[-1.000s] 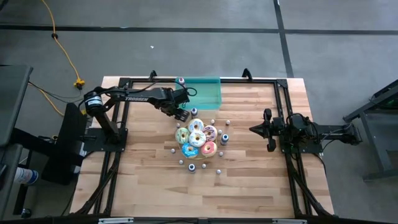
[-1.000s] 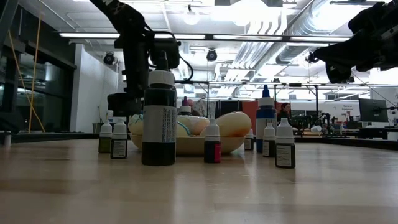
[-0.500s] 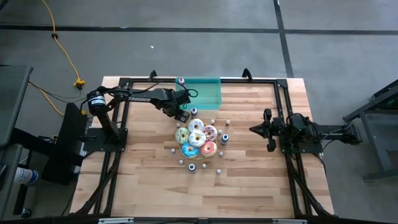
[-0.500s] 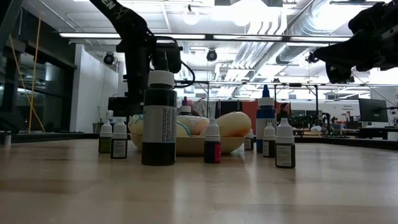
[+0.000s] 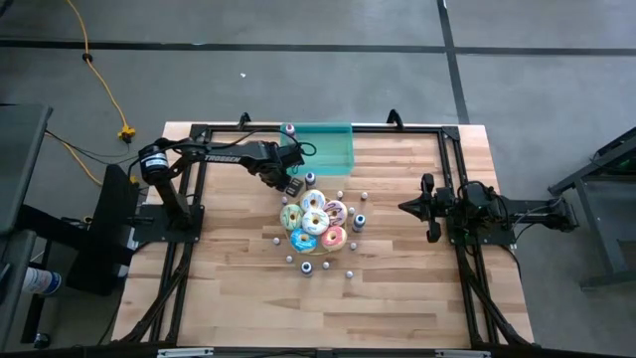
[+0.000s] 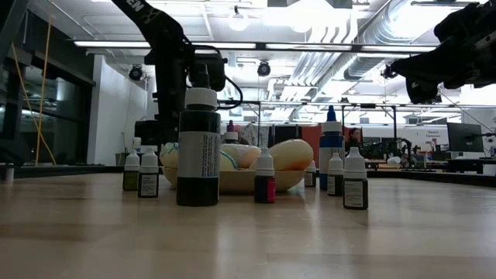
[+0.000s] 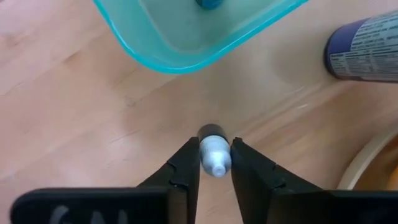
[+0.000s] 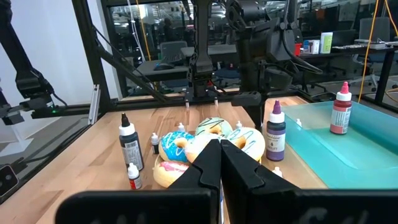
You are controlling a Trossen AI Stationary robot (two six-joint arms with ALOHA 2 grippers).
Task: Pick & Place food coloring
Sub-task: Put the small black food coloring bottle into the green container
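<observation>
Small food coloring bottles stand around a plate of donuts in the middle of the table. My left gripper points down between the donuts and the teal tray. In the left wrist view it is shut on one tiny bottle with a white cap and a dark body. One bottle stands in the tray. My right gripper hangs level over the table's right side, fingers shut, holding nothing. My left gripper pinches the tiny bottle's white cap between its two fingers, one on each side. The fingers come from above, pointing down. The bottle stands upright, and its dark lower end is at the wooden table top.
A larger purple bottle stands close by the held one, toward the donuts. Other small bottles and a tall dark one ring the plate. The tray's near wall is just beyond the fingers. Black frame rails run along the table's sides.
</observation>
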